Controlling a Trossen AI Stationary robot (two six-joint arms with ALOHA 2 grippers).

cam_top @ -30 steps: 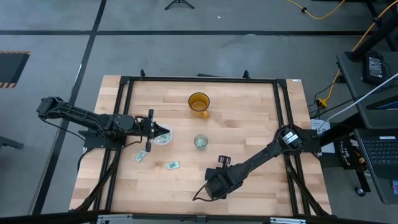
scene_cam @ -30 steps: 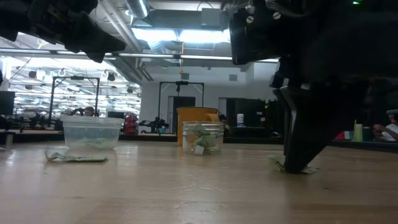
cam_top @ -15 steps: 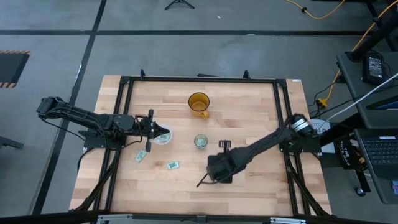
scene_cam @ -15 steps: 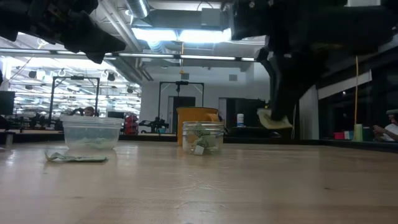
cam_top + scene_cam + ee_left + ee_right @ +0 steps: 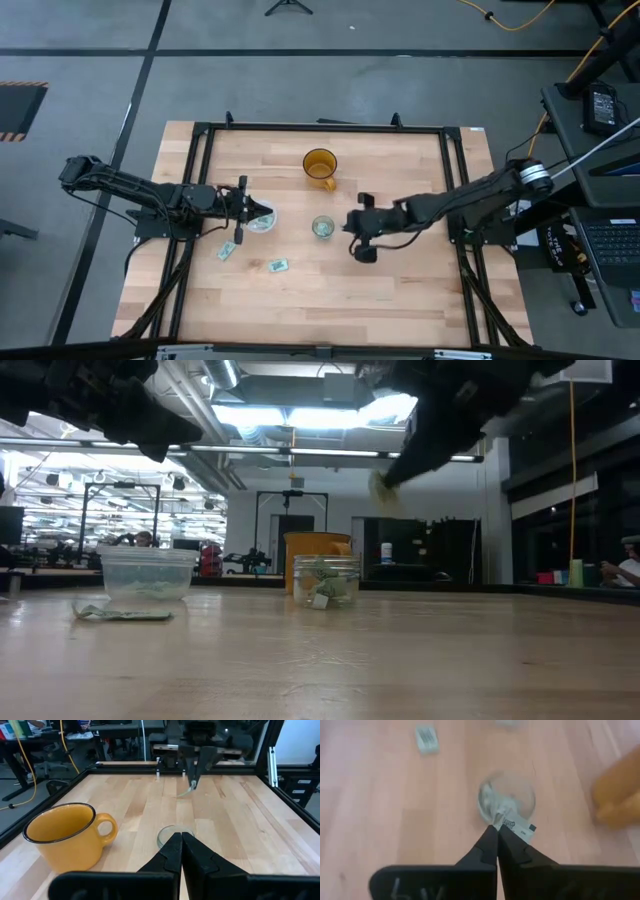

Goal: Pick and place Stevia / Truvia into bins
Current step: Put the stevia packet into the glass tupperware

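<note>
High view: your right gripper (image 5: 349, 228) sits mid-frame, just right of the small cup (image 5: 322, 228), arm reaching in from the right edge. The left gripper (image 5: 262, 212) waits left of centre, over the clear cup (image 5: 260, 222). Two loose sachets (image 5: 226, 252) lie on the table (image 5: 400, 290) below the clear cup, toward the lower left; the second (image 5: 277, 265) is slightly right of the first. The orange mug (image 5: 320, 165) stands above centre, not a target

Low view: right gripper (image 5: 385, 484) is up high, right of centre, with a pale sachet (image 5: 381, 485) at its tip. It hangs above and slightly right of the small cup (image 5: 325, 580), which already shows sachets inside. Clear cup (image 5: 148, 573) at left, one sachet (image 5: 122, 614) flat in front of it

Left wrist view: the left fingers are pressed together with nothing between them, so the arm looks parked. Mug (image 5: 62, 836) at lower left, small cup (image 5: 172, 835) just past the fingertips, right gripper (image 5: 192, 780) beyond with the sachet (image 5: 187, 791) dangling

Right wrist view: fingers closed on one end of the sachet (image 5: 514, 825), pinched by its edge, likely so it drops clean. The small cup (image 5: 507, 801) lies directly ahead; judged step is carrying over for release. A loose sachet (image 5: 426, 738) shows upper left
</note>
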